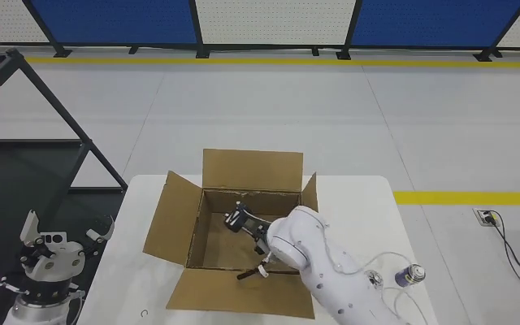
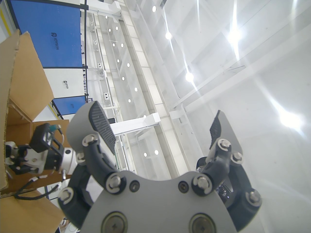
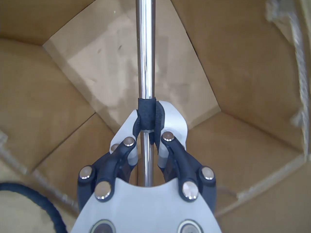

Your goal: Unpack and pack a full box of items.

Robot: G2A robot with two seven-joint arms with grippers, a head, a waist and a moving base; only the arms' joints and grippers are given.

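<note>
Box (image 1: 252, 169) is sitting open on the table (image 1: 357, 203) with its flaps folding outward. Nearest the robot, beside the table's left edge, the left gripper (image 1: 67, 229) is pointing upward, its fingers (image 2: 100, 120) spreading wide and holding nothing. A little farther in, the right arm (image 1: 317, 260) is leaning over the near flap with its wrist down inside the box. There the right gripper (image 3: 149, 117) is clamping a shiny metal rod (image 3: 145, 37), its fingers (image 3: 176, 122) closing on the shaft, while the rod is running on toward the bare cardboard floor (image 3: 97, 56). How much of the rod is lying behind the palm is not showing. The rod is looking stiff, smooth and slippery, and probably fairly light; a polished shaft is likely wanting a firm squeeze, ideally near its middle so it is not swinging, and a straight lift keeping it off the walls (image 3: 243, 49). Out on the table's right side a small can (image 1: 409, 276) is resting apart from the box; beyond, a yellow line (image 1: 260, 60) is running before blue panels (image 1: 110, 20).
</note>
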